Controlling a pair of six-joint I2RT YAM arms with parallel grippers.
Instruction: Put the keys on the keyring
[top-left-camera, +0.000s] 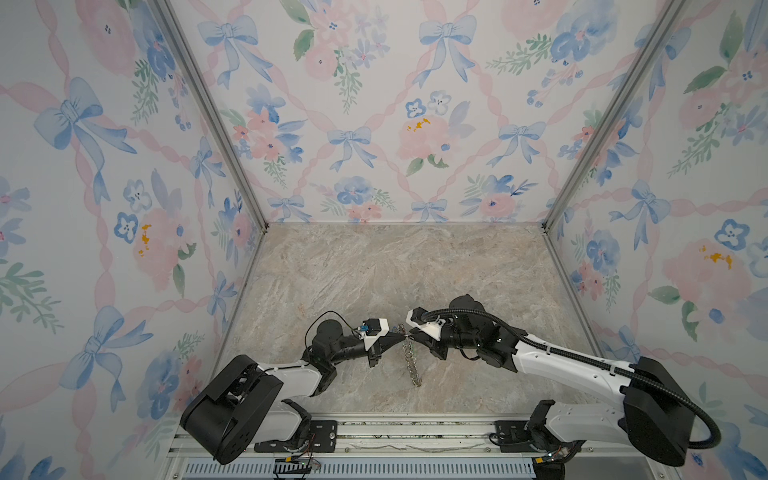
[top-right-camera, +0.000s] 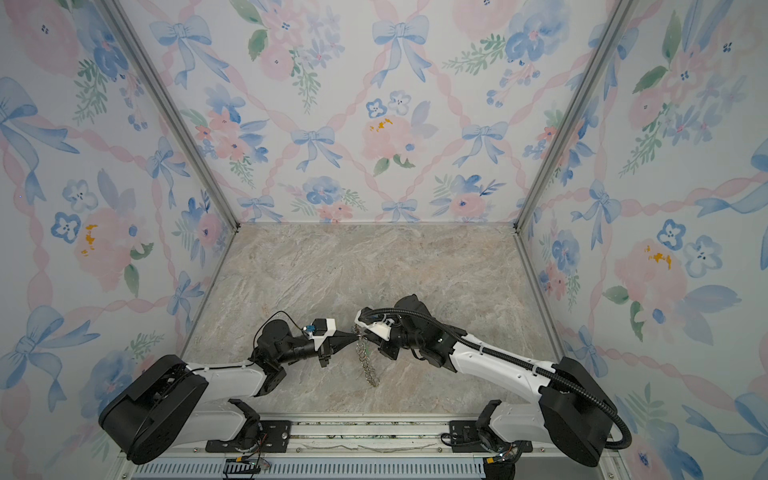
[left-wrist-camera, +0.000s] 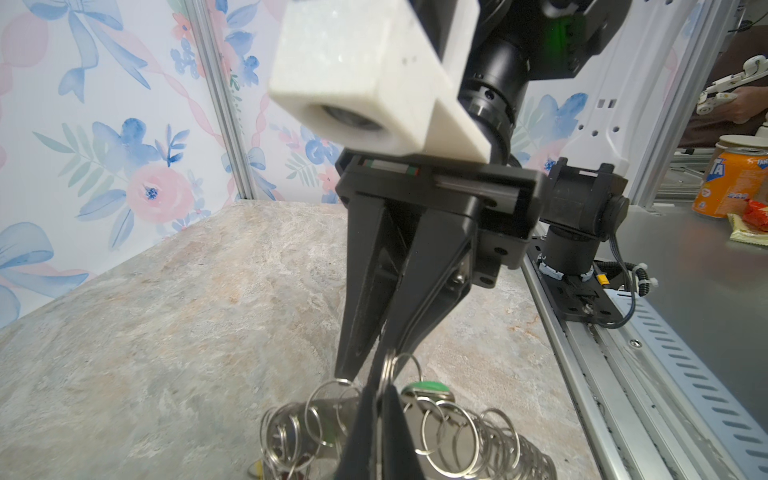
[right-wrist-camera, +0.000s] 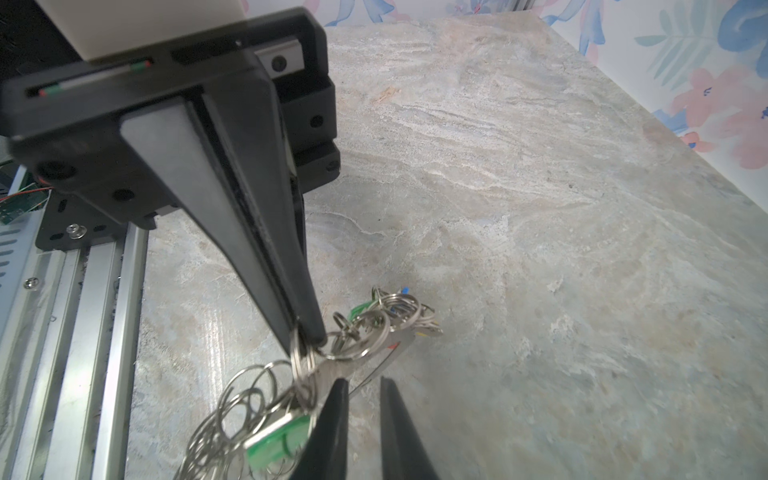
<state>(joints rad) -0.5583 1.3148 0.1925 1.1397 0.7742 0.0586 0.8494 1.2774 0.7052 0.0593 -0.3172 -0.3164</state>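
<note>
Steel-ringed keyring (top-left-camera: 410, 361) hangs edge-on mid-table; left gripper (right-wrist-camera: 309, 332) clenched on 1 ring, likely steadying it; right gripper (right-wrist-camera: 363, 380) jaws slightly parted beside green key (right-wrist-camera: 276, 446), apparently grasping nothing.

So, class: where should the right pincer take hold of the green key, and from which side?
Probably the green key by its flat plastic head, pinched across the broad faces, coming from the right pincer side: wire rings of the keyring crowd the other edge.
</note>
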